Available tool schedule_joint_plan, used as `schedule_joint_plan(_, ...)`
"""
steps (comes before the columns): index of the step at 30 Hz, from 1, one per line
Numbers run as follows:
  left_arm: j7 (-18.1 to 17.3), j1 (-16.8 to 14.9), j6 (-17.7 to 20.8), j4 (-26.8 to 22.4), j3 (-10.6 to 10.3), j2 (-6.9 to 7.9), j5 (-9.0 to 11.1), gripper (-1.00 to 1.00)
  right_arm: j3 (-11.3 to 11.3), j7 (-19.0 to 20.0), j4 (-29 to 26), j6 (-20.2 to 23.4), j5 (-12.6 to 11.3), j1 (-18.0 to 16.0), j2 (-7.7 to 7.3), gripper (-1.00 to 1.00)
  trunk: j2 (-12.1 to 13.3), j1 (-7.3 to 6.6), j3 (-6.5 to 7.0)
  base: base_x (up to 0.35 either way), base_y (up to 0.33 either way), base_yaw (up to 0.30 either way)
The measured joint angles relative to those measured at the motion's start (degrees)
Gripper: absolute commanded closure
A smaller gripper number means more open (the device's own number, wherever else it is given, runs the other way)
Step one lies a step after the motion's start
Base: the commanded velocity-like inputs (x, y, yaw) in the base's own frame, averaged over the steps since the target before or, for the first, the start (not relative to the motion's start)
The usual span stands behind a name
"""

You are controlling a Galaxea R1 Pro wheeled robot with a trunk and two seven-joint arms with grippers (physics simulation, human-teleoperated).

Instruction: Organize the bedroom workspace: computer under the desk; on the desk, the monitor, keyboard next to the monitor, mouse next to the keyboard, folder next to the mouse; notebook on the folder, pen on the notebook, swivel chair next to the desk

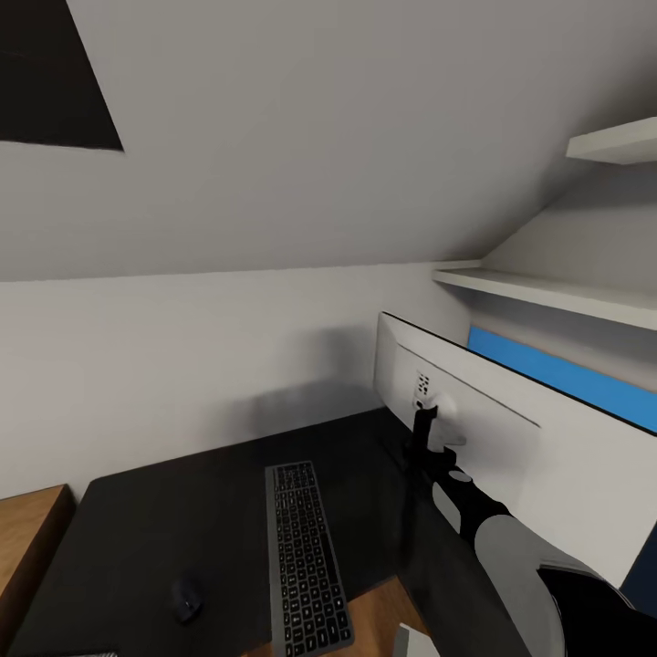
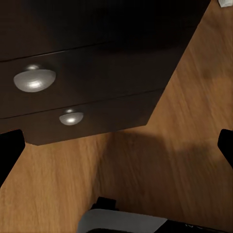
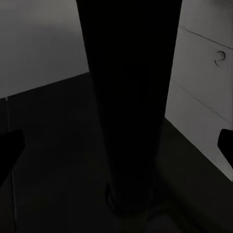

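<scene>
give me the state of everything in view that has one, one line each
monitor: upright on the desk, white back toward the camera
keyboard: flat on the desk beside the monitor
mouse: on the desk, beside the keyboard, apart from it
desk: both visible drawers shut
right gripper: at the monitor stand, jaws open
left gripper: jaws open, empty

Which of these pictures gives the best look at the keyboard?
The head view: the keyboard lies full length on the desk, keys visible, with the mouse beside it. The right wrist view faces the monitor's stand; the left wrist view faces dark drawers.
</scene>
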Motion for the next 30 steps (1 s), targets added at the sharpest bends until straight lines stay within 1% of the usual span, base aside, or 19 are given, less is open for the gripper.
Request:
schedule_joint_plan(5,-0.05,0.0,0.0,0.05,0.03,0.0,0.0,-1.0,0.0,0.0,0.0,0.0,0.0,0.0,0.0,-1.0,-0.01,-0.01,0.0,0.12,0.0,0.0)
schedule_joint_plan(15,-0.07,0.0,0.02,0.15,-0.03,0.0,0.01,-1.0,0.0,0.0,0.0,0.0,0.0,0.0,0.0,-1.0,0.0,0.0,0.0,0.018,0.0,0.0)
schedule_joint_plan(23,-0.08,0.0,0.0,0.16,-0.05,0.0,-0.04,-1.0,0.0,0.0,0.0,0.0,0.0,0.0,0.0,-1.0,-0.01,0.0,0.0,0.143,-0.028,0.0)
schedule_joint_plan(30,-0.07,-0.01,0.0,0.16,-0.03,0.0,0.0,-1.0,0.0,0.0,0.0,0.0,0.0,0.0,0.0,-1.0,0.0,0.0,0.0,0.018,-0.004,0.0)
